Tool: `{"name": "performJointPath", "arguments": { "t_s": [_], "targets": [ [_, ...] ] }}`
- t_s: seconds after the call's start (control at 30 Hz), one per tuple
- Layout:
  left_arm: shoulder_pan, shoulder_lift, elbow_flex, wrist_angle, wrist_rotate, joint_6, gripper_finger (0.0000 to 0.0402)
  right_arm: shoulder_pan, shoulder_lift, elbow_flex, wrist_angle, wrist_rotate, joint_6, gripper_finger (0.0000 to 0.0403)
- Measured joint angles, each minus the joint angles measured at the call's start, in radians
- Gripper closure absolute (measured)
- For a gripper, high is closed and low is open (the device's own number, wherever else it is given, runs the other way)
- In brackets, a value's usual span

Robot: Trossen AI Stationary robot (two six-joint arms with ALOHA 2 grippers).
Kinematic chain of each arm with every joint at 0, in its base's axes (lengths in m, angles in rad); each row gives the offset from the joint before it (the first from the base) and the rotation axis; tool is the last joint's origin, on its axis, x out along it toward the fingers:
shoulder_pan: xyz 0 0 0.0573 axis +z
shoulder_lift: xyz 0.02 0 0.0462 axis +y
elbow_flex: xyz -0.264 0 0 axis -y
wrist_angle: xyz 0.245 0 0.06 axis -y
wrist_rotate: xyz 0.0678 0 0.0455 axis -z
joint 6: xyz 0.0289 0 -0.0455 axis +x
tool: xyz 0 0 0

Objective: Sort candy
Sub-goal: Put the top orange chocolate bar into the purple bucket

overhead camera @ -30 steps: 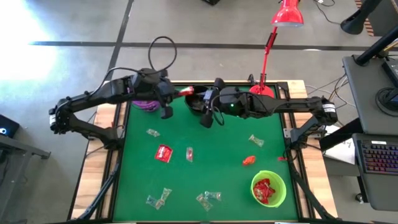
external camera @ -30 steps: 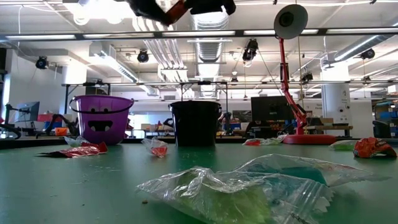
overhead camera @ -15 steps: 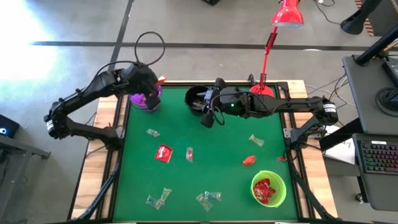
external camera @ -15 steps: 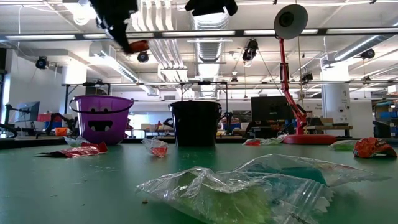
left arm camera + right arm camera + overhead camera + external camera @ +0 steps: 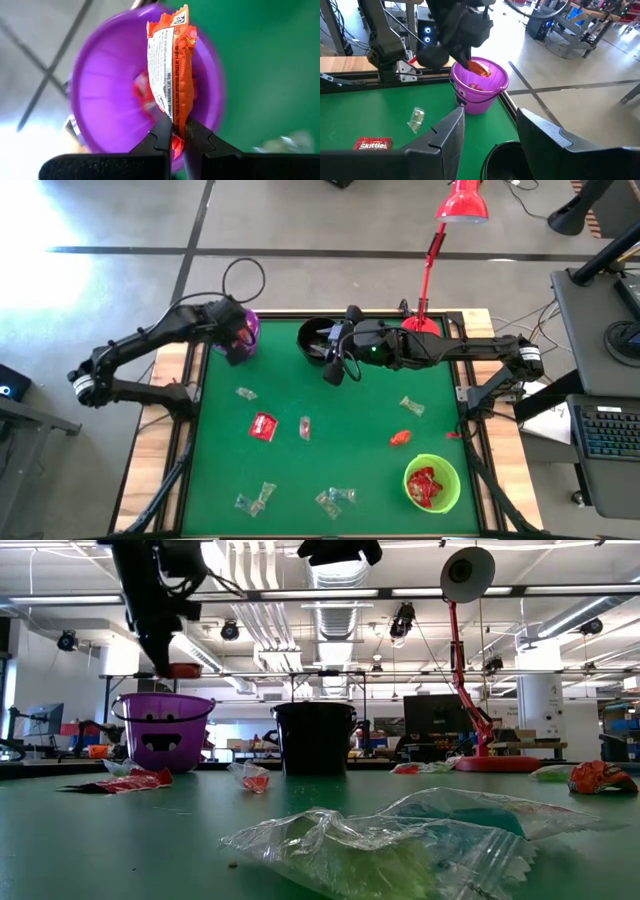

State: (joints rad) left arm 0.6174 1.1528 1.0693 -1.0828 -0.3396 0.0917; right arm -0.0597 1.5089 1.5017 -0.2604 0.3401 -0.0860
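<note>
left gripper (image 5: 173, 131), clamped on an orange candy (image 5: 170, 70), hovers over the purple bowl (image 5: 107, 95); next, release.

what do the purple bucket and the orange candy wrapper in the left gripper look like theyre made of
Purple bucket: looks like moulded plastic, smooth with a slight sheen, uniform colour and thin rim.

Orange candy wrapper, pinched in the left gripper over the bucket: probably thin glossy plastic film, given the crimped end, printed text and barcode, and how it stands up flat. Foil lining cannot be ruled out.
</note>
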Motion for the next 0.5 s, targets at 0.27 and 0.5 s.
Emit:
{"name": "performJointPath", "arguments": {
  "t_s": [0.27,0.5],
  "targets": [
    [0.05,0.012,-0.025,0.017,-0.094,0.0,0.0401,0.0,0.0,0.0,0.001,0.0,0.01,0.0229],
    [0.075,0.018,-0.025,0.012,-0.08,-0.007,0.0401,0.0,0.0,0.0,0.001,0.0,0.01,0.0229]
  ]
}}
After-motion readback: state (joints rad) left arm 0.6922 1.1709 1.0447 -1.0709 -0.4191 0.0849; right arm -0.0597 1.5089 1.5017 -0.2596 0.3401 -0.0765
